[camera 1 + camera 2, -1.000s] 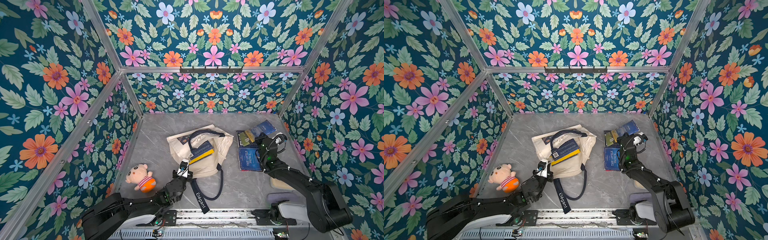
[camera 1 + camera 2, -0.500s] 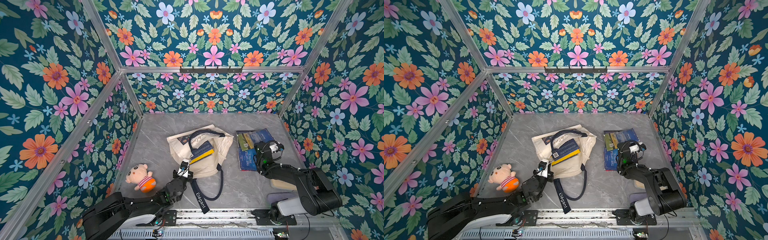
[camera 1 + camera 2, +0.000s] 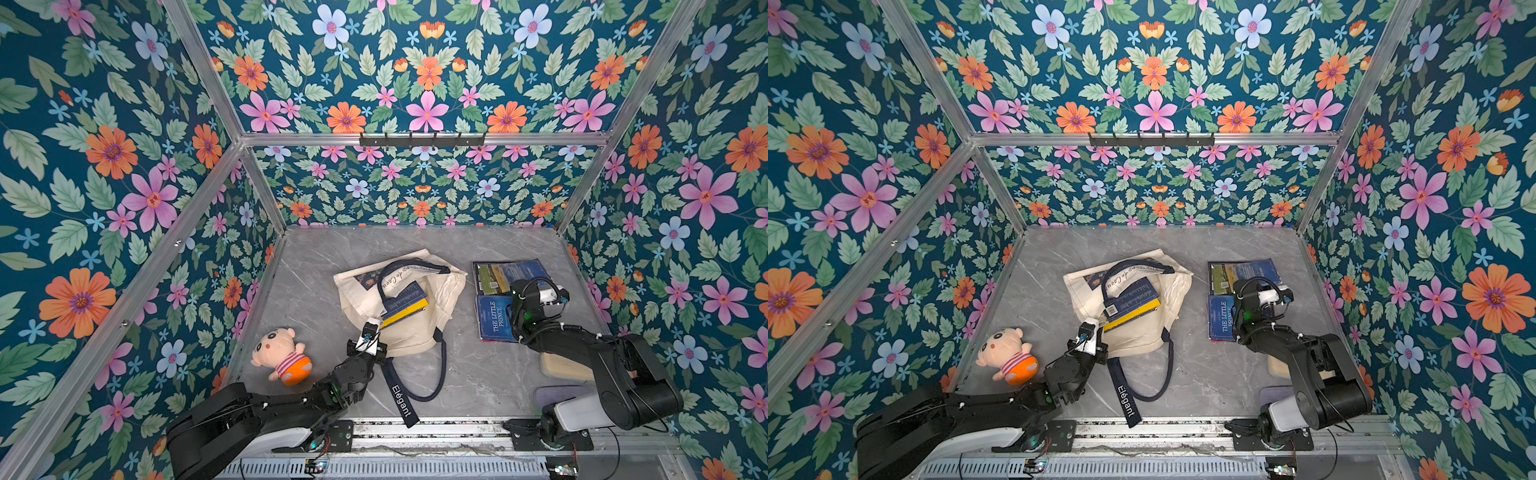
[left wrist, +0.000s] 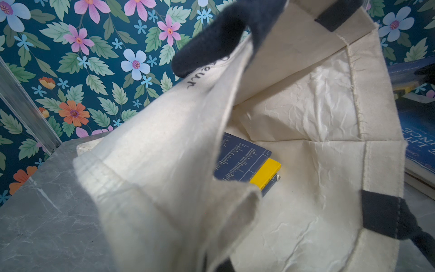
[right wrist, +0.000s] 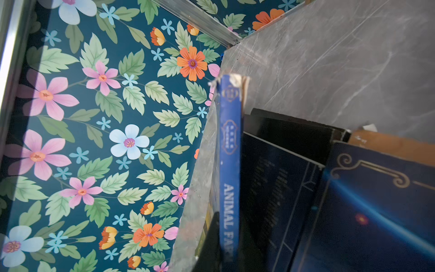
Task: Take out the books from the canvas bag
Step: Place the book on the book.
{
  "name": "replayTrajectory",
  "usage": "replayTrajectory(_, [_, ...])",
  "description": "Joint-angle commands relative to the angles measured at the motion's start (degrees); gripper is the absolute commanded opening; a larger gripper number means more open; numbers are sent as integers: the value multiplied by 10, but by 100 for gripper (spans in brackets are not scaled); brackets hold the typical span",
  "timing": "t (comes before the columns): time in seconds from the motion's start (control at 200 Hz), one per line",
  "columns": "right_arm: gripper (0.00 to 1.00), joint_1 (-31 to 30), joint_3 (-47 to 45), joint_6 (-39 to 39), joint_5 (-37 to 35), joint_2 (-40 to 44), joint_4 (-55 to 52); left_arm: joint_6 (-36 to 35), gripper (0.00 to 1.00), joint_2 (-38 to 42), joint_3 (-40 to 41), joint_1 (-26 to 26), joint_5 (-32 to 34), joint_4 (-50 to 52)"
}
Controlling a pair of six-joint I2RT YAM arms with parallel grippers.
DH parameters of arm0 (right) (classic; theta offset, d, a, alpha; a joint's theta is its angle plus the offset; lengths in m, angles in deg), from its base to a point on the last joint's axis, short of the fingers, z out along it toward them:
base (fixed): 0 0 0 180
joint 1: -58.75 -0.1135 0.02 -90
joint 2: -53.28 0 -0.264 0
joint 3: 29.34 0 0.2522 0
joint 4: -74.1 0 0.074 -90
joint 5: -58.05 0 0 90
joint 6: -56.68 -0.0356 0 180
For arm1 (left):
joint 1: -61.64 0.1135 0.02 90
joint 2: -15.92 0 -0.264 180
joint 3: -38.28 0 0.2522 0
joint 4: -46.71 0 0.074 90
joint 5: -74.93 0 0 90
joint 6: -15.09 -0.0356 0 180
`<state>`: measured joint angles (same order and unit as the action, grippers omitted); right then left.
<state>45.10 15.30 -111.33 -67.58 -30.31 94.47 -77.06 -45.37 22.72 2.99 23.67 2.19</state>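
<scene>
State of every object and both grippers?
canvas bag: on its side, mouth lifted open
dark blue book: inside bag
yellow book: inside bag, under the blue one
The Little Prince: out, lying flat
landscape-cover book: out, held in right gripper
plush doll: lying down
left gripper: jaws shut on bag rim
right gripper: jaws shut on landscape-cover book

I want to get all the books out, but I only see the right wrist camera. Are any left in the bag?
Observer: Yes. A blue book lies in the bag, on top of a yellow book.
Operator: What's the left claw doing?
Observer: The left claw is shut on the bag's edge, at its open mouth.
Operator: Is there anything else that isn't a book?
Observer: A pink doll lies apart from the bag.
</scene>
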Motion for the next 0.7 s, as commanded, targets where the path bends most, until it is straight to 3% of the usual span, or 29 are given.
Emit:
replayTrajectory(0.0, [0, 0, 14, -15, -23, -16, 0, -7, 0, -4, -5, 1, 0, -14])
replayTrajectory(0.39, [0, -1, 28, -28, 15, -68, 9, -10, 0, -8, -7, 0, -2, -15])
replayTrajectory(0.485, [19, -4, 26, -38, 21, -64, -2, -10, 0, -8, -7, 0, -3, -14])
replayTrajectory(0.695, [46, -5, 13, -44, 40, -59, -3, -11, 0, -12, -9, 0, -5, -15])
